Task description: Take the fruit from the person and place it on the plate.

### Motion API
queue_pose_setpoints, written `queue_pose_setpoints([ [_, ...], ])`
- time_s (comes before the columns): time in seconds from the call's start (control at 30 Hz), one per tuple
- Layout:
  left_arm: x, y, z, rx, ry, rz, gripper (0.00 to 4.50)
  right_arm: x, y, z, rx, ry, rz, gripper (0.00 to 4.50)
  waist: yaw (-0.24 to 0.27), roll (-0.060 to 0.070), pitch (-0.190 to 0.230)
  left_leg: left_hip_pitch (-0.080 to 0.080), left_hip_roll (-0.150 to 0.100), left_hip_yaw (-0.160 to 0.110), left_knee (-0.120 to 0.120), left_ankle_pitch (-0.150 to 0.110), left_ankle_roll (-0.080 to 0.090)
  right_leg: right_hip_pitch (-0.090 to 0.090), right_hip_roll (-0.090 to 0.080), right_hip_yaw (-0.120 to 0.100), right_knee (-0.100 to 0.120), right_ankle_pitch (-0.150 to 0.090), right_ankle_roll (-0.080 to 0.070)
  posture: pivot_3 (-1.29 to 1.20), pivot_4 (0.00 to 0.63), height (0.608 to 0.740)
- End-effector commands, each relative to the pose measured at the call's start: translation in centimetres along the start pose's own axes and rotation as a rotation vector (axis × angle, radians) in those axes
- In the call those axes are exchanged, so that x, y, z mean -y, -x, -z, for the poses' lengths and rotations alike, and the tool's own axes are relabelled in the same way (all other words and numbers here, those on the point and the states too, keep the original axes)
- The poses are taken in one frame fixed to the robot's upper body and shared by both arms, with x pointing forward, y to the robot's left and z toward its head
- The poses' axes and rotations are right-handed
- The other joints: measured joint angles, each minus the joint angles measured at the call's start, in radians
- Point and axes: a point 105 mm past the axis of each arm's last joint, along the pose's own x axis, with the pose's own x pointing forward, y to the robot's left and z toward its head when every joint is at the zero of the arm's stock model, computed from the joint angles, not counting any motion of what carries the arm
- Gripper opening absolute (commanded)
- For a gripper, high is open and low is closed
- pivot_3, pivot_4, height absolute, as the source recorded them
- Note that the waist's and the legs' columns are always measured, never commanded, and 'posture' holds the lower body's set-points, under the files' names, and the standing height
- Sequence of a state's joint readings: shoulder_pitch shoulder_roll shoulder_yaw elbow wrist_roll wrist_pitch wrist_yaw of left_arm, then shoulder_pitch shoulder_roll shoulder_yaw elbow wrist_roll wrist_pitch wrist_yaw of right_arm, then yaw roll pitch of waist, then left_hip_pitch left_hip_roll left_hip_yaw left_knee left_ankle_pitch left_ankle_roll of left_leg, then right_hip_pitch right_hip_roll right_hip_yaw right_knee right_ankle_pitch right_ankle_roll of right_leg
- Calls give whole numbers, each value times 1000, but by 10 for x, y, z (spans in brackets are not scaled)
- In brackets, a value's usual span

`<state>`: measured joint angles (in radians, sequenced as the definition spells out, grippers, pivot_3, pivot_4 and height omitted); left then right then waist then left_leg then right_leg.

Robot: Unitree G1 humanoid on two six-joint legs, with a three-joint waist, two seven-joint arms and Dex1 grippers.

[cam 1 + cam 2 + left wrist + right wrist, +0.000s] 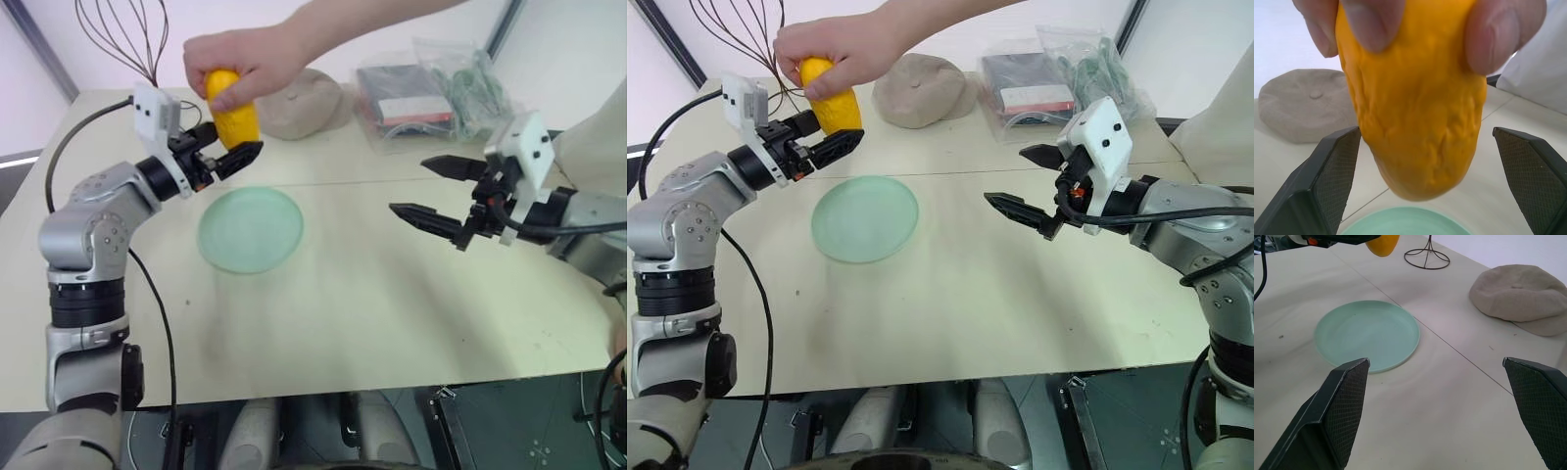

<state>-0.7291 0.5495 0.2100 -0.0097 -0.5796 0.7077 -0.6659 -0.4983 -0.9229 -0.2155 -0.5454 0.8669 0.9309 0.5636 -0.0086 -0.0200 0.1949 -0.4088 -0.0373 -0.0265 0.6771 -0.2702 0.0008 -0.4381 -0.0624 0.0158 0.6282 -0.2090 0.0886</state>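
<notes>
We see beige matte worktop [392, 323]; round translucent green plate [251, 229] flat on it. Left wrist view adds fruit [1415, 112] skin, orange and dimpled, pinched by person's fingers [1501, 36], between textured pads. Left hand [223, 147] spread around fruit. Right hand [1027, 186] spread, empty.

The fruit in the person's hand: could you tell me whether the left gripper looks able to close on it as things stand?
Probably yes. The left gripper is open with the fruit's lower end between its fingers; the person's hand grips only the upper part.
</notes>
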Motion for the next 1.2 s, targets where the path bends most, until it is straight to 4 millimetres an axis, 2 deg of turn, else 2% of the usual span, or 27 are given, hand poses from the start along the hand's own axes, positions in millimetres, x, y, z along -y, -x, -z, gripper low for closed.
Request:
queue_pose_setpoints([
  [0.03,0,-1,-22,74,-48,-9,4500,1,4,-13,38,45,19,4458,0,0,0,0,0,0,0,0,0,0,0,0,0,0,0,0,150,740],
  [0.13,-2,-2,-23,83,-51,-17,3712,1,4,-13,37,46,22,4500,0,0,0,0,0,0,0,0,0,0,0,0,0,0,0,0,150,740],
  [0.2,-2,-2,-23,84,-52,-18,2698,1,4,-13,37,45,23,4500,0,0,0,0,0,0,0,0,0,0,0,0,0,0,0,0,150,740],
  [0.23,-2,-2,-23,84,-53,-17,2477,1,4,-12,36,45,24,4500,0,0,0,0,0,0,0,0,0,0,0,0,0,0,0,0,150,740],
  [0.53,0,-2,-20,65,-43,1,2469,2,5,-12,34,46,28,4500,0,0,0,0,0,0,0,0,0,0,0,0,0,0,0,0,150,740],
  [0.7,-1,-2,-13,-19,-8,22,2469,2,4,-11,36,43,27,4500,-1,0,0,0,0,0,0,0,0,0,0,0,0,0,0,0,150,740],
  [0.87,-11,-10,6,-162,41,3,2469,0,2,-9,37,37,25,4500,0,0,0,0,0,0,0,0,0,0,1,-1,0,0,0,0,150,740],
  [0.97,-16,-14,26,-279,71,-2,2469,-1,1,-7,38,33,24,4500,-1,0,0,0,-1,0,0,0,0,0,1,-1,0,0,0,0,150,740],
  [1.1,-19,-9,51,-414,60,8,2469,-4,0,-5,40,23,25,4500,-3,0,0,0,-1,0,0,0,0,0,1,-1,1,0,0,0,150,740],
  [1.2,-15,3,78,-537,33,51,2469,-7,0,-2,42,10,33,4500,-4,0,0,0,0,0,0,0,0,-1,1,0,1,0,0,0,150,740],
])
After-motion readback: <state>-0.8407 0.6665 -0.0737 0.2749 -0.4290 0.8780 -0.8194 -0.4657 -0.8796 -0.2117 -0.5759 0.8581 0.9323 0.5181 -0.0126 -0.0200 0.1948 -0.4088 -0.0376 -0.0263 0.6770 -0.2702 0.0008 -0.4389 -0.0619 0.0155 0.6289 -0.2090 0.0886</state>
